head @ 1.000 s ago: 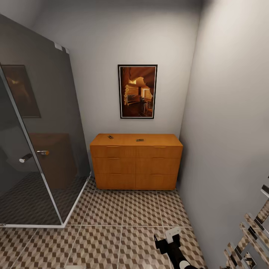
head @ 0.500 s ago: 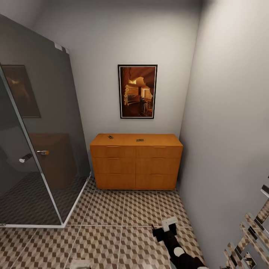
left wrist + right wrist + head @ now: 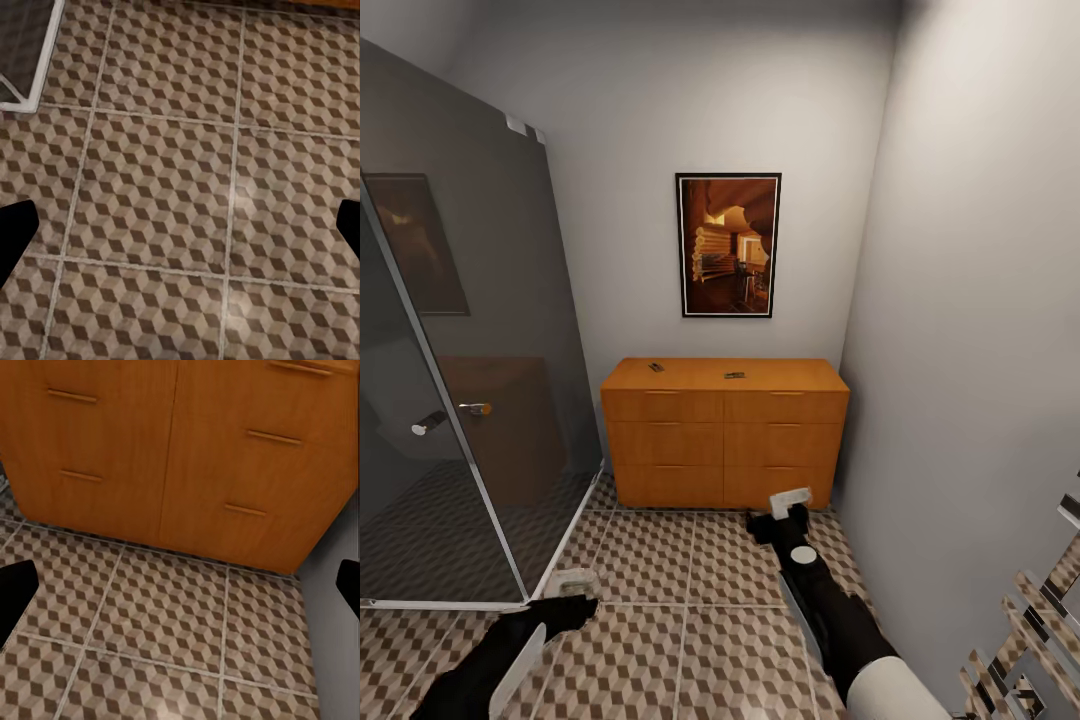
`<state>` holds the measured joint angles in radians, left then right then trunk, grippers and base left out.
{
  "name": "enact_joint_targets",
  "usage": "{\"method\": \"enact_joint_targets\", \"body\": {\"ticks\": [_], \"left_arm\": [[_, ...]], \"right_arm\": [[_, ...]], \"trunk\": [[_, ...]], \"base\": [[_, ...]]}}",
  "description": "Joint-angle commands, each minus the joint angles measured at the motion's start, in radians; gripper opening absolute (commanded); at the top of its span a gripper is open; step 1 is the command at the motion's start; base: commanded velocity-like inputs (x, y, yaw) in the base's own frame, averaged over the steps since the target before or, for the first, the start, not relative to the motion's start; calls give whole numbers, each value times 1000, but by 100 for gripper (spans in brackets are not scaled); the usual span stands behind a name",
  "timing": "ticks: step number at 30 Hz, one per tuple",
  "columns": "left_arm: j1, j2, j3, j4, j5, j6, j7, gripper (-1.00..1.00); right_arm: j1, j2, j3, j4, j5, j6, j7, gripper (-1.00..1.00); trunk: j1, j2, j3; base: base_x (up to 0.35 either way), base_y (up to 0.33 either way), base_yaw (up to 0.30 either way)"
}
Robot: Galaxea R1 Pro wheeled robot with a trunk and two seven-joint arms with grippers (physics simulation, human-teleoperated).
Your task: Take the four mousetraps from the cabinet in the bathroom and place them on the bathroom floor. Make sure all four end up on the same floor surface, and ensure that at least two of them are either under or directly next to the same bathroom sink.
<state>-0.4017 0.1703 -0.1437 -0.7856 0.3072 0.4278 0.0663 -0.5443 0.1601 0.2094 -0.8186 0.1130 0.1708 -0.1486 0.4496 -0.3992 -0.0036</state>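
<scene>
Both arms had come up and forward within the last second, while the head view itself had not shifted. The right pincer, which had sat low near the bottom edge of the head view, now reached out over the bathroom floor to just short of the foot of the cabinet. The left pincer had risen into sight near the corner of the glass shower enclosure.

Each pincer stood wide open and empty: in both wrist views the dark fingertips sat at opposite edges with nothing between them. The right wrist view looked at the cabinet's lower drawers and the tiles before them; the left one looked down at bare tiles.

Two small dark objects, probably two of the mousetraps, lay on the cabinet's flat top, well apart from each other; they were too small to make out in detail. The other traps and the sink could not be placed.

Judging from this, the reach toward the cabinet had only begun, and no trap had yet been picked up or set on the floor.
</scene>
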Motion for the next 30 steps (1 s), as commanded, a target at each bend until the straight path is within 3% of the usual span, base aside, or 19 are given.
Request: {"method": "enact_joint_targets", "body": {"ticks": [1,3,4,5,9,12,15,18,24,30], "left_arm": [[0,9,7,-27,10,13,20,100],[0,26,17,-60,10,20,26,100],[0,51,28,-102,12,27,27,100],[0,98,45,-198,15,40,11,100],[0,119,52,-277,16,86,-20,100],[0,113,53,-300,16,142,-32,100],[0,91,52,-314,16,177,-37,100],[0,58,22,-318,16,190,-40,100],[0,45,-9,-319,15,191,-40,100],[0,42,-15,-322,16,191,-41,100]], "right_arm": [[0,2,2,-14,10,22,-5,100],[-1,8,3,-31,10,39,-5,100],[-1,14,3,-42,10,50,-5,100],[-2,14,5,-52,10,59,-4,100],[-2,14,6,-57,10,64,-1,100],[-2,14,7,-58,13,66,-3,100],[-2,14,7,-59,14,67,-4,100],[-2,14,8,-60,14,67,-4,100],[-2,14,10,-60,16,66,-3,100],[-1,14,10,-65,17,63,-4,100]], "trunk": [[0,-1,-1],[0,-1,-1],[0,-1,-1],[0,-1,-1],[0,-1,-1],[0,-1,-1],[0,-1,-1],[0,-1,-1],[0,-1,-1],[0,-1,-1]], "base": [[0,0,0],[0,0,0],[0,0,0],[0,0,0],[0,0,0],[0,0,0],[0,0,0],[0,0,0],[0,0,0],[0,0,0]]}}
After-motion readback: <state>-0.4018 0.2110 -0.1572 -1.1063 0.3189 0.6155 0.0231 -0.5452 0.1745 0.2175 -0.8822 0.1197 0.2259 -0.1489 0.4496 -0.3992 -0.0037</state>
